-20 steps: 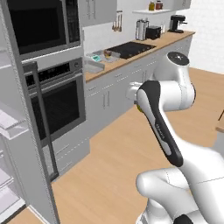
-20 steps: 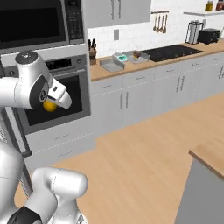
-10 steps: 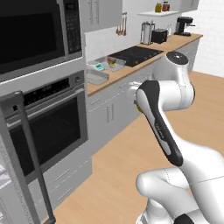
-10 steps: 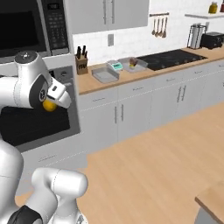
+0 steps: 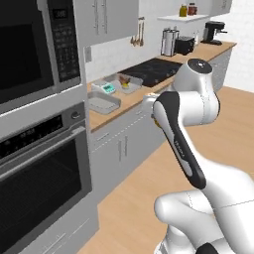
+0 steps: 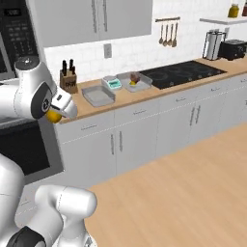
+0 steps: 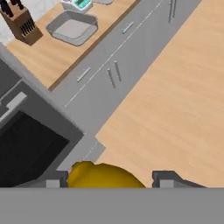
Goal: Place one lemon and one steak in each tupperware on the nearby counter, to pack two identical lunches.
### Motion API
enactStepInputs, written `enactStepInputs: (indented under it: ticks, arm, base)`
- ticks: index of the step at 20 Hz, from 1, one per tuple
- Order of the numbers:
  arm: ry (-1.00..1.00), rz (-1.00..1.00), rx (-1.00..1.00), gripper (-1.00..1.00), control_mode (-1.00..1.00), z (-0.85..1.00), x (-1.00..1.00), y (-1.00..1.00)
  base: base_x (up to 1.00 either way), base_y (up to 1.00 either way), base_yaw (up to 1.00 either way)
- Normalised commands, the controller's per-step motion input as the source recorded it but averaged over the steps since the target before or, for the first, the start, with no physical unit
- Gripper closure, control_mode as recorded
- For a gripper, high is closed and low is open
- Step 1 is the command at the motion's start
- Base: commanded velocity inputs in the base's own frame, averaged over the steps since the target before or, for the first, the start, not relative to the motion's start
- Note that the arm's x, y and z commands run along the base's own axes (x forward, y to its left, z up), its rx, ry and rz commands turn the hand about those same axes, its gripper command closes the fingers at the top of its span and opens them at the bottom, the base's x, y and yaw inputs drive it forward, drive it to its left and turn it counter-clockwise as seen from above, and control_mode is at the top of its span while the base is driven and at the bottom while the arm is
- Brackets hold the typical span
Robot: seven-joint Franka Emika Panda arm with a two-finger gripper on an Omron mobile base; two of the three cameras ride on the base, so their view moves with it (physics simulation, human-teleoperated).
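Lemon [image 7: 103, 176] sits gripped between the tool [image 7: 109, 178] fingers, long axis running finger to finger. Far ahead on the counter [image 7: 52, 54] an empty tupperware [image 7: 72, 29] lies beside a knife block [image 7: 22, 22]; the second tupperware [image 6: 136, 82] holds food

On the counter [image 6: 144, 99] two tupperwares stand well apart with a scale [image 6: 113, 83] between them: the left tupperware [image 6: 98, 95] sits nearer the front edge, the right tupperware [image 6: 136, 81] farther back, just left of the stovetop [image 6: 182, 73]. A knife block [image 6: 69, 82] stands at the counter's left end. The gripper [image 6: 57, 112] holds a lemon [image 6: 52, 116] in front of the cabinets, left of both tupperwares.
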Motion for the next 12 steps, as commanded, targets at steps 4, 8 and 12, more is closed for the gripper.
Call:
enactStepInputs:
  ticks: [4, 8, 12]
  arm:
    - [0.00, 0.00, 0.00, 1.00, 1.00, 0.00, 0.00, 0.00]
    - [0.00, 0.00, 0.00, 1.00, 1.00, 0.00, 0.00, 0.00]
    - [0.00, 0.00, 0.00, 1.00, 1.00, 0.00, 0.00, 0.00]
  base:
    - [1.00, -0.41, -0.02]
    - [1.00, -0.41, -0.02]
    - [1.00, -0.44, 0.04]
